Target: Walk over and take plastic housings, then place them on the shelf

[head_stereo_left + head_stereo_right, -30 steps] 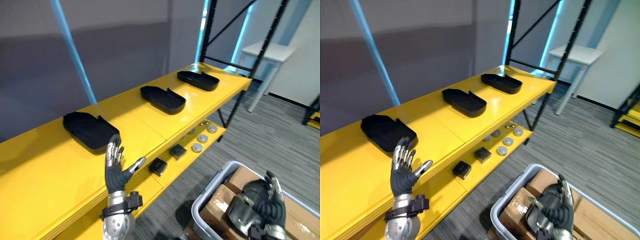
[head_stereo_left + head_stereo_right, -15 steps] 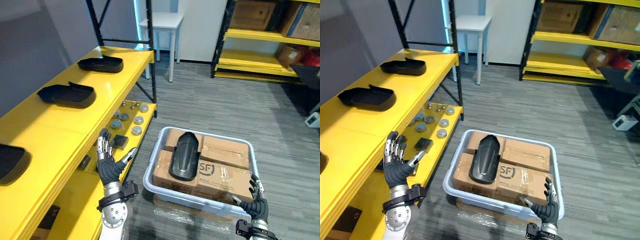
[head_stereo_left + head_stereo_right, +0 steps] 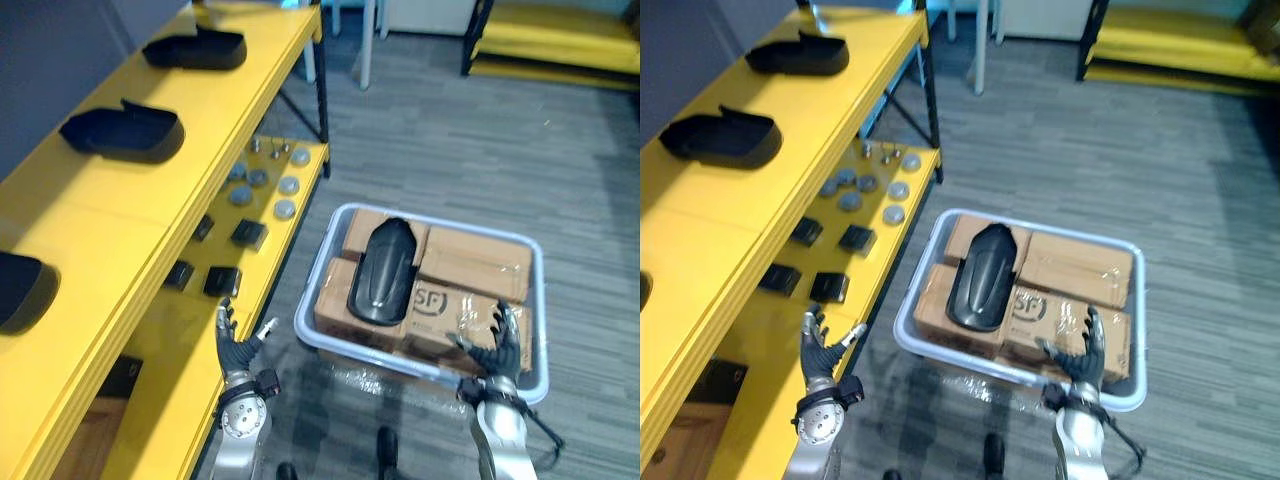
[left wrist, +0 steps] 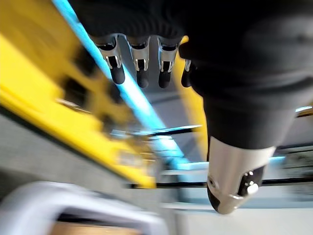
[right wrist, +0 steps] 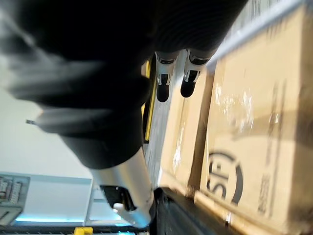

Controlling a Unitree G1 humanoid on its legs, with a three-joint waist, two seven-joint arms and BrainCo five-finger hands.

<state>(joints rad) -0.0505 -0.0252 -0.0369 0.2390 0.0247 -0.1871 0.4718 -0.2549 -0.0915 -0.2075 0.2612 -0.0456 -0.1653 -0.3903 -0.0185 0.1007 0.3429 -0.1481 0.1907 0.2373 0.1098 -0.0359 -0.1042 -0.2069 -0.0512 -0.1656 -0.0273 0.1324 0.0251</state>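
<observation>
Fingers (image 3: pixel 510 322) spread, right hand (image 3: pixel 497 355) by bin (image 3: pixel 1139 300), left hand (image 3: pixel 238 350) beside shelf (image 3: pixel 100 230).

Left robot hand (image 3: pixel 238 348) and right robot hand (image 3: pixel 497 352) look like twins. Silver fingers (image 4: pixel 141 62) end in dark rubbery-looking tips, and a black ribbed cover (image 4: pixel 244 73) wraps the back and wrist. The thumb (image 4: pixel 234 169) is shiny silver with small round screw-like bits. There's a black wrist band (image 3: pixel 246 386), then a rounded silver-grey forearm (image 3: pixel 240 428).
</observation>
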